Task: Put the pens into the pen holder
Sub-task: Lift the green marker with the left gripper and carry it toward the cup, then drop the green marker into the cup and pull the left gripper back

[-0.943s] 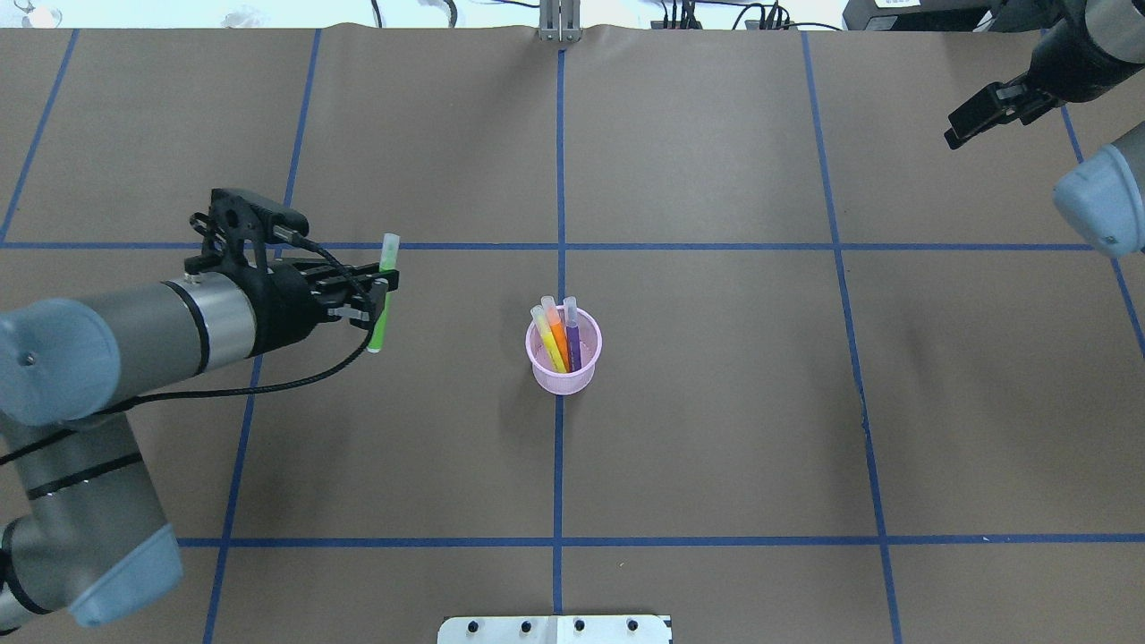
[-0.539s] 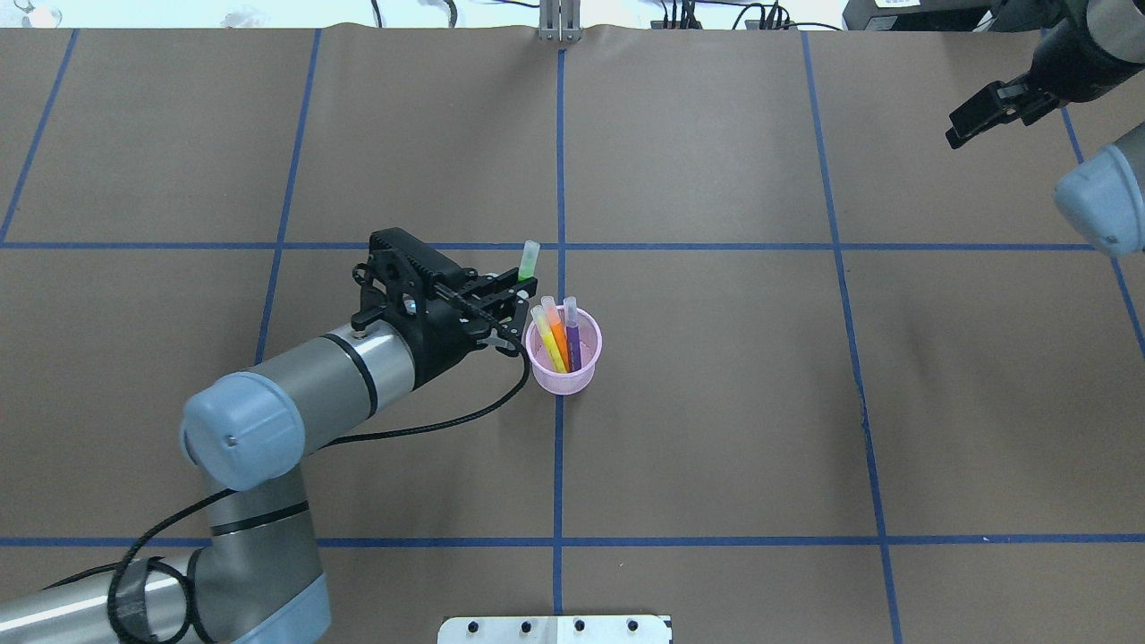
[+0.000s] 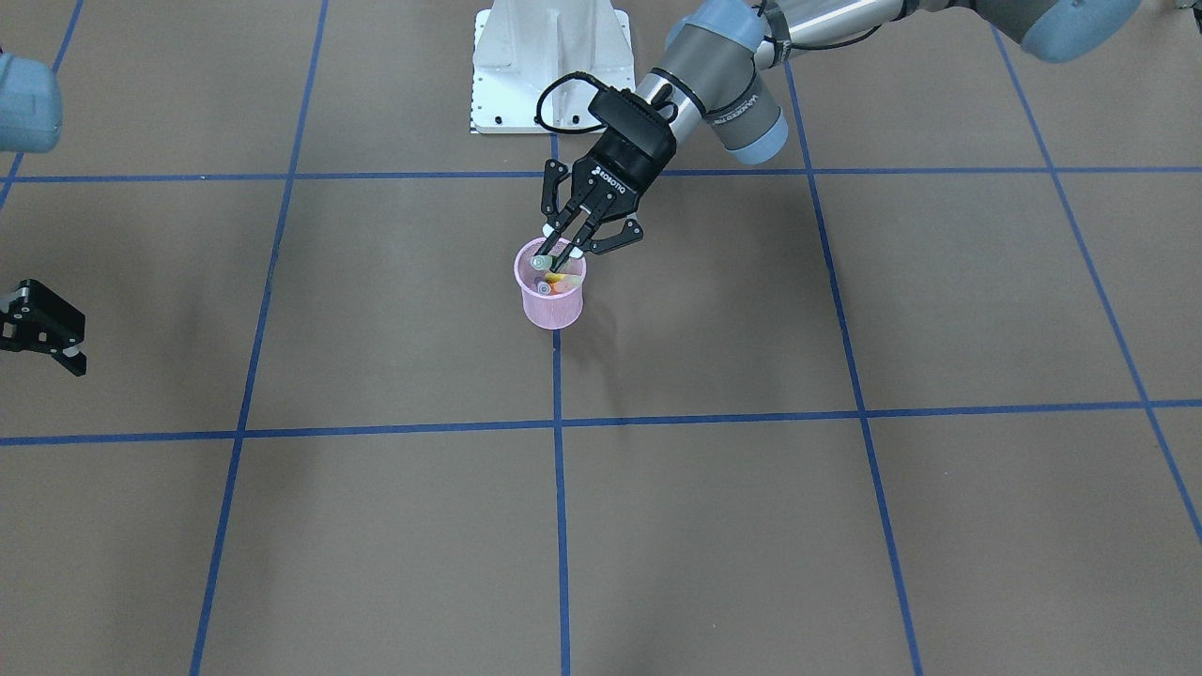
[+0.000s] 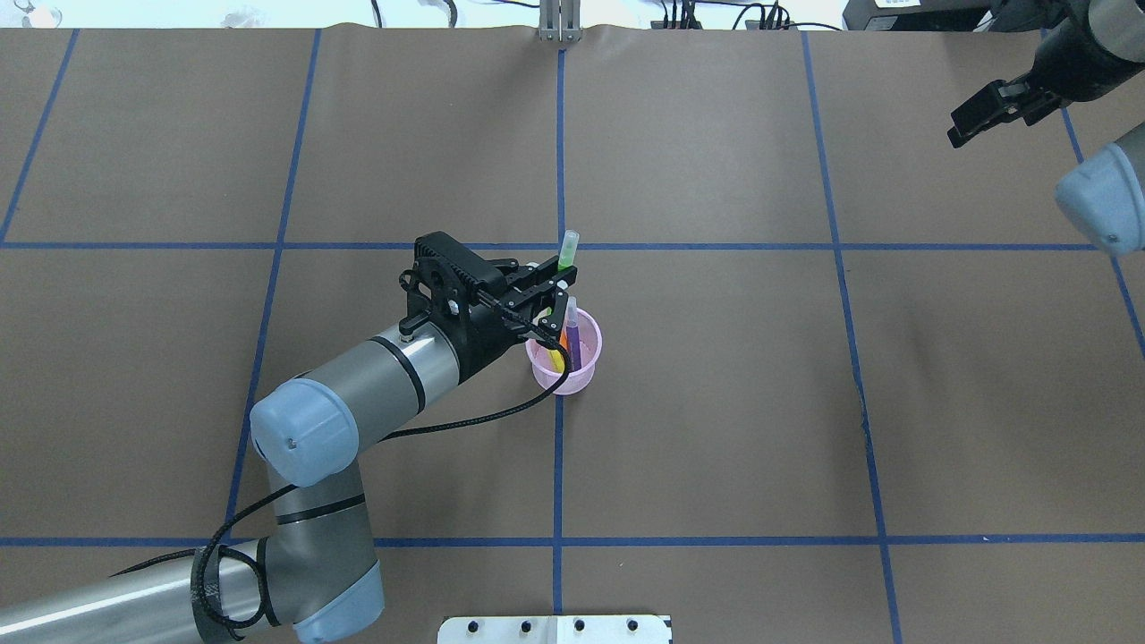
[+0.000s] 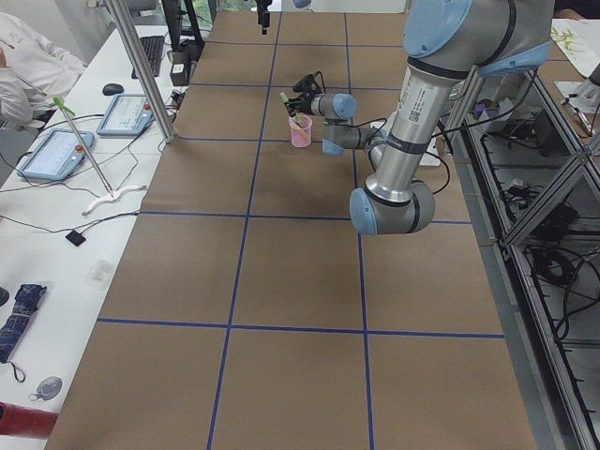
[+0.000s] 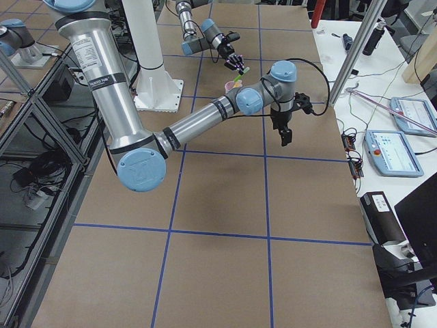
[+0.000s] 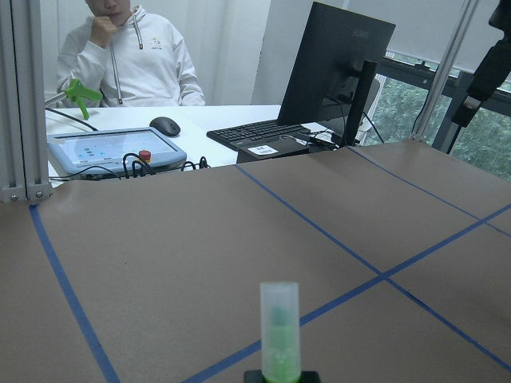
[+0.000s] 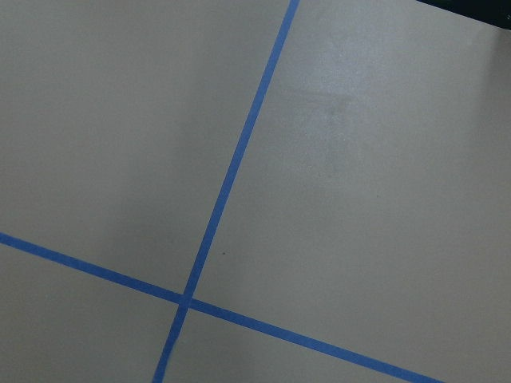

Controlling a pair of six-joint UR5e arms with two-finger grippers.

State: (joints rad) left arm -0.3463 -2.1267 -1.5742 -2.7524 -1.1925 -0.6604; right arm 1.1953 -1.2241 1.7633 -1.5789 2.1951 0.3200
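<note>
The left gripper [image 4: 551,300] is clamped on a slim green pen with a pale translucent cap [image 4: 567,249], which stands nearly upright between its fingers. In the left wrist view the capped end [image 7: 279,325] rises just above the closed fingertips. The fingertips hang at the mouth of the small pink wire-mesh pen holder [image 4: 565,381]. The fingers hide the pen's lower end, so it cannot be told whether that end is inside the rim.

A purple pen [image 4: 572,343] and a yellow pen [image 4: 555,360] lean inside the holder, and the front view shows an orange one [image 3: 556,279] in there too.

The right gripper [image 4: 955,134] hovers well apart at the table's far right corner, its fingers spread with nothing between them.

The holder stands on the central line of a grid of blue tape [image 4: 559,465], which is laid over brown paper covering the table [image 4: 716,402]. A white metal base plate [image 3: 549,66] sits at the robot's edge.

Beyond the table is a white desk with a black monitor [image 7: 347,56], a keyboard [image 7: 259,132], a mouse [image 7: 165,125] and a touchscreen pendant [image 7: 112,148]. A person in a white hooded top [image 7: 132,68] sits behind it, near an aluminium post [image 7: 24,96].
</note>
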